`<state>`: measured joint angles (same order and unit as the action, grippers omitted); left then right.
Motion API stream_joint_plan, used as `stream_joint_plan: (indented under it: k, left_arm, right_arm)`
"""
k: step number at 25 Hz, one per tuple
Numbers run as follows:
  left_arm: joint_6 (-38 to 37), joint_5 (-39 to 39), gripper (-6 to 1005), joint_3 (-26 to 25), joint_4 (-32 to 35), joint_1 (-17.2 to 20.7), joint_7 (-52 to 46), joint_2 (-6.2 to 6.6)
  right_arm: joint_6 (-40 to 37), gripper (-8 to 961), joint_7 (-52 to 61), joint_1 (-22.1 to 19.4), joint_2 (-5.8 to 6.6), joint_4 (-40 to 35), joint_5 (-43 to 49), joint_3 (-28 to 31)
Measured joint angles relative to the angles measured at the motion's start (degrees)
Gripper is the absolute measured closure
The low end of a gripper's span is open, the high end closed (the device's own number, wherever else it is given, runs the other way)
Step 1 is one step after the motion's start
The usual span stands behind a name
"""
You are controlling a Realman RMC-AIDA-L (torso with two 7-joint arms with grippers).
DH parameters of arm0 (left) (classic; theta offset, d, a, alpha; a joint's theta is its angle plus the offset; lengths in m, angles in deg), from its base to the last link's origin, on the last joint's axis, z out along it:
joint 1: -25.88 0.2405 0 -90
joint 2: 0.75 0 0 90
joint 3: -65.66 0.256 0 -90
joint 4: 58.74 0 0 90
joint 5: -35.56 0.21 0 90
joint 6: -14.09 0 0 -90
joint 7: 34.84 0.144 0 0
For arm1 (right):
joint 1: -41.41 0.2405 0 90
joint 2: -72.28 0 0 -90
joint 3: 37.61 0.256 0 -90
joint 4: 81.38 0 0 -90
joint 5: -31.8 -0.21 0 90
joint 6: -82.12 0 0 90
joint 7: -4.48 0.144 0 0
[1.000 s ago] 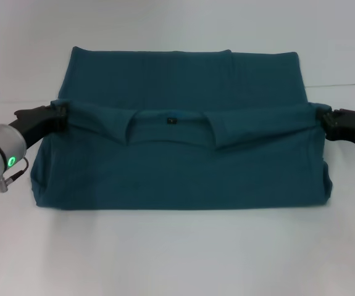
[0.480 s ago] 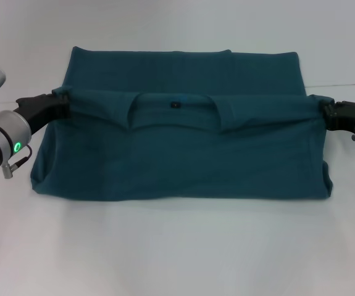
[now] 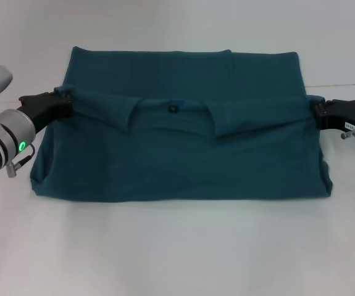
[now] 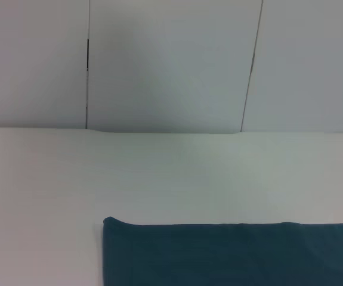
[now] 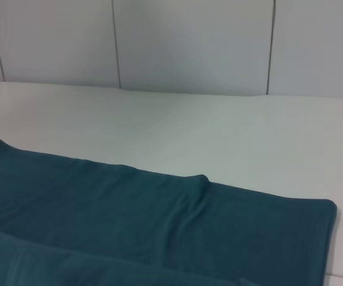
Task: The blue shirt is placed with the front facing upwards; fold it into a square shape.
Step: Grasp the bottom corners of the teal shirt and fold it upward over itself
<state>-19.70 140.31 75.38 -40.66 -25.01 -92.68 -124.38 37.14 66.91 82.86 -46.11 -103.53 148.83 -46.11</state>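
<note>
Table (image 3: 177,246): white surface filling the head view, with a pale panelled wall (image 4: 171,59) behind it in both wrist views.
Blue shirt (image 3: 183,160): dark teal cloth spread wide across the middle of the table, part-folded. Its collar end is doubled over toward the far side, so a lifted fold edge runs from side to side between the two grippers. A flat far band of cloth lies beyond that edge. The near edge rests on the table.
Collar: round neckline at the middle of the fold edge, with a small black label (image 3: 173,108) on it.
Left gripper (image 3: 63,102): black fingers at the shirt's left end of the fold edge, closed onto the cloth and holding that corner up.
Right gripper (image 3: 316,111): black fingers at the right end of the same edge, likewise pinched on the cloth.
Wrist views: each shows only teal cloth lying on the table, neither arm's own fingers.
</note>
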Motion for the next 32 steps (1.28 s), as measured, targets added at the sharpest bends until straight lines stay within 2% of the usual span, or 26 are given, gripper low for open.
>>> stream_joint_plan:
  k: [11, 20, 25, 28, 32]
  left_arm:
    - [0.5, -0.5, 939, -0.3, -0.4, 0.0, 0.8, -0.03]
    - [1.3, -1.0, 937, 0.1, -1.3, 0.0, 1.0, -0.18]
    - [1.4, -1.2, 916, -0.2, -1.4, 0.1, 1.0, -0.21]
    - [2.7, -2.2, 885, -0.3, -1.4, 0.3, 1.0, -0.21]
    - [3.7, -3.1, 767, -0.1, -1.4, 0.3, 1.0, -0.21]
  right_arm:
    - [2.4, 920, 0.1, 0.8, -0.33, 0.0, 0.0, -0.4]
    - [3.8, 821, 0.8, 1.0, -0.47, 0.0, 0.0, -2.4]
    - [5.1, 752, 1.2, 1.3, -0.61, 0.1, 0.0, -3.2]
    - [5.2, 641, 1.3, 1.3, -0.65, 0.1, 0.0, -3.9]
    - [5.9, 486, 1.3, 1.4, -0.81, 0.2, 0.0, -4.2]
